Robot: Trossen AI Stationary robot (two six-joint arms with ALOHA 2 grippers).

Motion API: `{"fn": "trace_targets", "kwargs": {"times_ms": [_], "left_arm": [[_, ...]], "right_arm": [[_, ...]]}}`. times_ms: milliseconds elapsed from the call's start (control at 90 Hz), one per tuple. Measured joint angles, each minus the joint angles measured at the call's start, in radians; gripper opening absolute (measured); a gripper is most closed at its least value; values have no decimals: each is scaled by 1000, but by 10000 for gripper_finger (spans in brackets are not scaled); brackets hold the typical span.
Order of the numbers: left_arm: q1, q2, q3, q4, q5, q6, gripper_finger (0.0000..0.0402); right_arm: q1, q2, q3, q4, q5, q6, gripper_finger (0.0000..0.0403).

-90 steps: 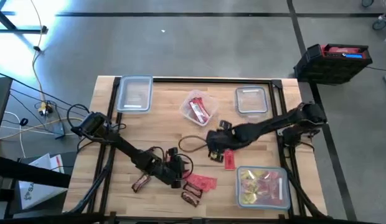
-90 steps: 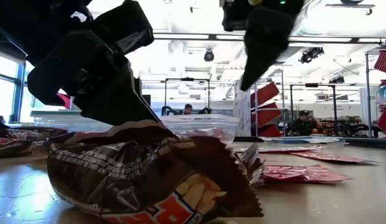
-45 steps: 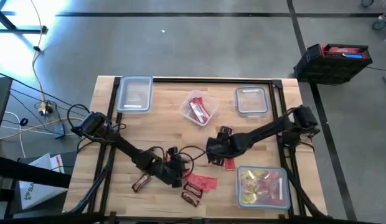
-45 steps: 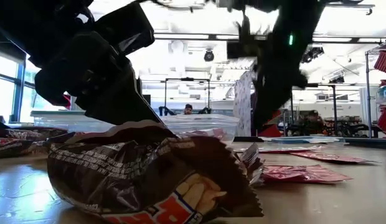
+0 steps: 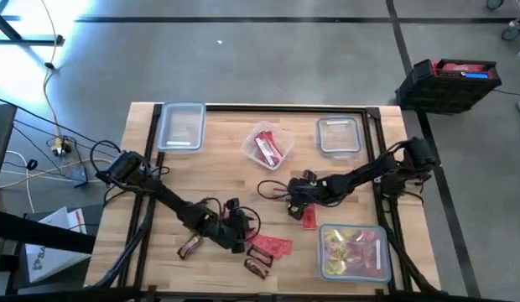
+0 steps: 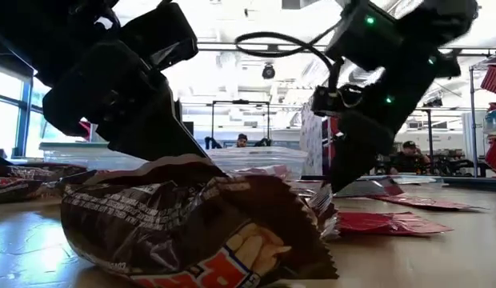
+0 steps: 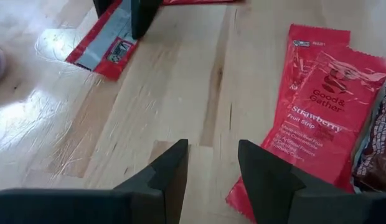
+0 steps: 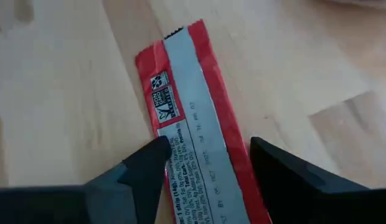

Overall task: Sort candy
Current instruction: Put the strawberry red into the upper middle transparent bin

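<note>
A red packet (image 8: 193, 118) lies silver back up on the table, right of the middle (image 5: 309, 219). My right gripper (image 8: 208, 144) is open and low over it, one finger on either long side. My left gripper (image 7: 213, 149) is open over bare wood near the front (image 5: 236, 231). Beside it lie two red strawberry strips (image 7: 317, 106), overlapping. A brown mini bar (image 6: 192, 224) lies close in the low view, another (image 5: 189, 246) at the front left. Red and yellow candy share a clear tub (image 5: 268, 144), and a few red packets lie in another. My right gripper comes at the red packet from above, its fingers lying across the packet's width. One fingertip (image 8: 157, 148) overlaps the packet's long edge (image 8: 157, 127). I cannot tell whether it touches. The packet lies flat on the table.
Two clear containers stand at the back, one at the left (image 5: 182, 126) and one at the right (image 5: 338, 136). A black cable loop (image 5: 273, 189) hangs by the right arm. Bare wood lies between the back containers and the arms.
My right gripper has come down from well above the table to just over the red packet, shifting slightly toward the table's right edge. The candy has stayed where it was.
</note>
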Motion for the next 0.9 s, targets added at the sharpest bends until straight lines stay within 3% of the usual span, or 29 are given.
{"fn": "trace_targets", "kwargs": {"times_ms": [267, 689, 900], "left_arm": [[0, 0, 0, 0, -3, 0, 126], [0, 0, 0, -1, -6, 0, 126], [0, 0, 0, -1, -8, 0, 126]], "right_arm": [[6, -2, -60, 102, 10, 63, 191], [-5, 10, 48, 44, -76, -20, 16], [-32, 16, 182, -15, -73, -103, 4]]}}
